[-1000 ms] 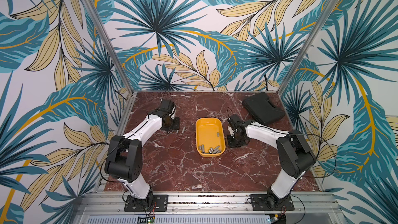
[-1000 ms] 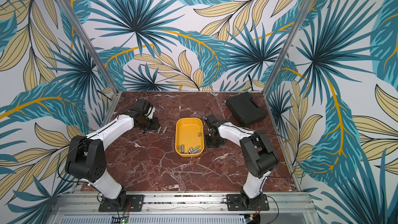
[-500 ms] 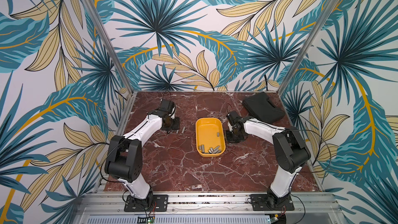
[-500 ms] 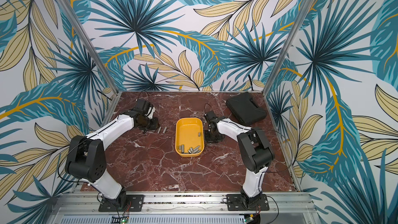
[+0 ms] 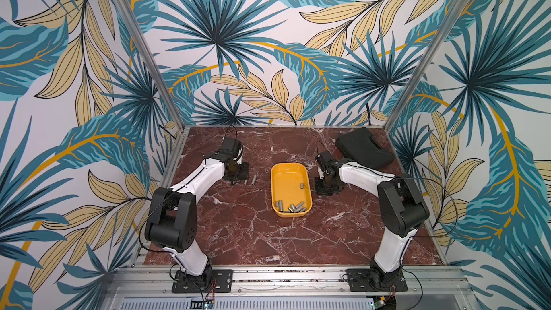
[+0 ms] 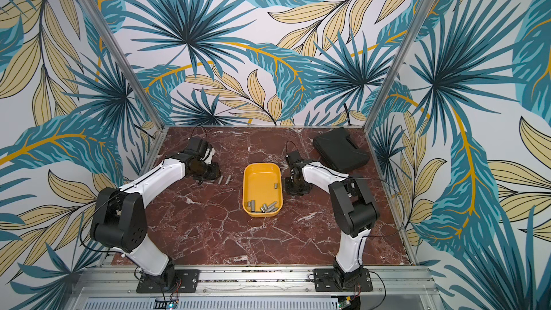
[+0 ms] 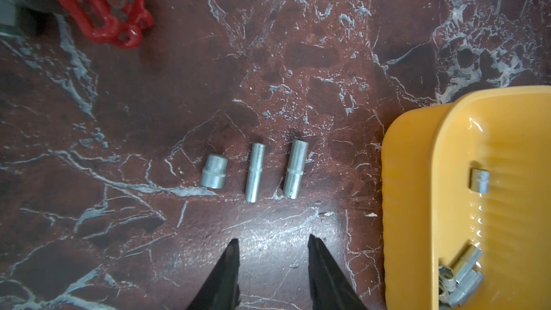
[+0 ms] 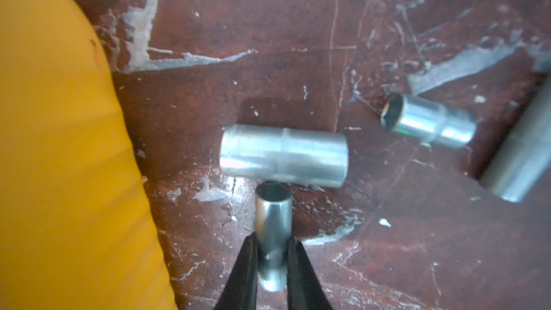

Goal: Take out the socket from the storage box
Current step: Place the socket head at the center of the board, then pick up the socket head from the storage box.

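Storage box [image 5: 287, 175] on red marble table [image 5: 238, 228]

Both top views look from high above the front edge of the marble table [image 5: 238, 234], angled down toward the back wall [image 5: 268, 55], and share your whole tabletop. Your left wrist view looks straight down, fairly near, beside the storage box [image 7: 402, 189]; your right wrist view sits far closer, at its opposite side.

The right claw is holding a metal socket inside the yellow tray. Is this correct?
Not inside. The right wrist view shows the right claw holding the metal socket outside the yellow tray, beside it, over the table.
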Robot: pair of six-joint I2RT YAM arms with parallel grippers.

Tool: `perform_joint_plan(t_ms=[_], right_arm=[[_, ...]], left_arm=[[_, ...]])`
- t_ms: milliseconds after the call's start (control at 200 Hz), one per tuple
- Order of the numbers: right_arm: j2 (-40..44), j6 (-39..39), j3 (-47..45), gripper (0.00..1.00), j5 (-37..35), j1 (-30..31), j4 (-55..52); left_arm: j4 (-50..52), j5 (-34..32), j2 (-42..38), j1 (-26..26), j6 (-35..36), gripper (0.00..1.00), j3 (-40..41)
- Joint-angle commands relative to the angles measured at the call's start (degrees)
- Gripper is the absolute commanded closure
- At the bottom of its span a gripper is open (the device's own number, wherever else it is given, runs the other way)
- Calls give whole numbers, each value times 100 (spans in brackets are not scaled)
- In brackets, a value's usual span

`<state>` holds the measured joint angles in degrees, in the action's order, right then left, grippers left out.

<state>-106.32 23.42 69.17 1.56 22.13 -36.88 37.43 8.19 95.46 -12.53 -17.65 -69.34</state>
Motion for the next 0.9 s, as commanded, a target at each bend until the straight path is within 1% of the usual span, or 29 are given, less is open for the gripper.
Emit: perform_joint_plan(t_ms=[0,110,230,366,471,576,666,891], right_arm=[[-115,75,9,79,-69,-32,-32],[-17,66,27,70,-73,-29,-79],[113,40,61,66,-91,-33,-165],[349,12,123,65,-87,-30,-328],[640,-38,175,65,-153,-30,-468],[926,-121,298,64,-306,-30,-655],[1131,-162,408,64,-398,-49,-762],[1470,-103,410,64,-367,-144,-686]], left_arm=[[-34,50,-33,32,-45,59,39],[-25,69,-52,32,-46,58,29],[-25,86,-88,32,-38,57,28],[11,118,-146,21,-23,57,-1],[105,113,-232,-84,15,57,-119],[212,42,-291,-343,68,57,-323],[347,-92,-241,-673,112,57,-611],[493,-192,152,-1414,165,57,-1314]])
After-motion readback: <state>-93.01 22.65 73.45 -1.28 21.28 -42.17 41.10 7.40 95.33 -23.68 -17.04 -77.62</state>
